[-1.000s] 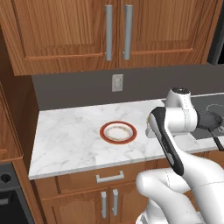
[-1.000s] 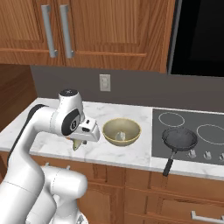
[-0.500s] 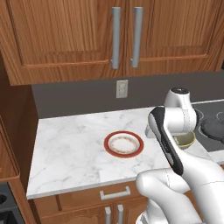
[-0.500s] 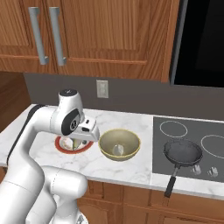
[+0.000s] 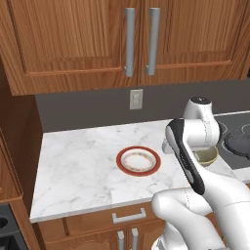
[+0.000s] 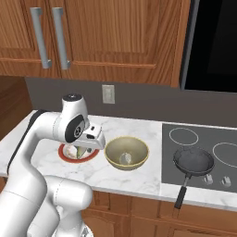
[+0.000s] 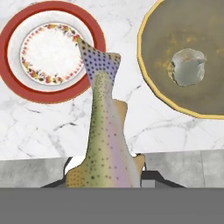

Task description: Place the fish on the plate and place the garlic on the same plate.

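- Fish [image 7: 105,131]: held up off the bench, speckled yellow-green body running up the hand view, tail fin overlapping the red rim of the plate in that view. In the right base view a pale sliver of it [image 6: 79,151] hangs under the gripper, over the plate's right side.
- Gripper [image 6: 88,143]: fingers pinching the fish at its lower body; the tips themselves are hidden behind the fish in the hand view. Hand sits above the gap between plate and bowl.
- Plate [image 5: 138,160]: white centre, floral ring, broad red rim, flat on the marble bench about midway between the front edge and the backsplash, roughly mid-bench in the left base view. Nothing lies on it. Also seen at [image 7: 52,52] and, partly hidden by the arm, at [image 6: 69,156].
- Garlic [image 7: 188,66]: pale grey-white lump lying inside the bowl, near its centre; in the right base view at [image 6: 125,159].
- Bowl [image 6: 127,152]: olive-yellow, deeper than the plate, just beside the plate on the stove side, not touching it. In the left base view it is mostly behind the arm [image 5: 205,156].
- Frying pan [image 6: 193,160]: black, on the cooktop [image 6: 203,143] past the bench's right end, handle pointing toward the front edge.
- Wall outlet [image 5: 136,99] on the backsplash behind the plate; wooden cabinets [image 5: 88,39] above.
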Tool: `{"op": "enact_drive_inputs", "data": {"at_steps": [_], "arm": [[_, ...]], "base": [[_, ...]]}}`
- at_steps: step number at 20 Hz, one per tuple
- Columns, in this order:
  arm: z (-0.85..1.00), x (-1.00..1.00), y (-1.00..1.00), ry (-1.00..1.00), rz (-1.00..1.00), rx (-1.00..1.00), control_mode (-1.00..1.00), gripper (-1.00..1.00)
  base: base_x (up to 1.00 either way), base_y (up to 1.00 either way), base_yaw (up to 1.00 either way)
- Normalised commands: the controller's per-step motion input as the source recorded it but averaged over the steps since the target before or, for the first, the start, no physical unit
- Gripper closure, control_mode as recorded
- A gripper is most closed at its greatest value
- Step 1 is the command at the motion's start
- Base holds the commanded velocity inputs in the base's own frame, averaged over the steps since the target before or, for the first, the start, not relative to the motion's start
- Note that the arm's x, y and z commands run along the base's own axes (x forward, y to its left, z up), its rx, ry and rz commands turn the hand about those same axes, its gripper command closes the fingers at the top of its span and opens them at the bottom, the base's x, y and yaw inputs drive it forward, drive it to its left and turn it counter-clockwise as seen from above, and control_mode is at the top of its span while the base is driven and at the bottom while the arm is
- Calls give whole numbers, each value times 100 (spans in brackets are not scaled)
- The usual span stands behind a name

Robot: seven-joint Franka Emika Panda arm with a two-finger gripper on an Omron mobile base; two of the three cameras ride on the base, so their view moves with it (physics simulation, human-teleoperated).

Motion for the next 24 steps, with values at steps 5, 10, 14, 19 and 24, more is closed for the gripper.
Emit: {"op": "enact_drive_inputs", "data": {"at_steps": [5, 10, 14, 19, 24], "arm": [[0, 0, 0, 0, 0, 0, 100, 100], [0, 22, 61, 7, 0, 0, -100, 100], [-3, 22, 75, 10, 0, 0, -100, 100], [-4, 26, 69, 9, 0, 0, -100, 100], [-10, 20, 34, 2, 0, 0, -100, 100]], "base": [[25, 41, 0], [0, 0, 0], [0, 0, 0], [0, 0, 0], [0, 0, 0]]}}
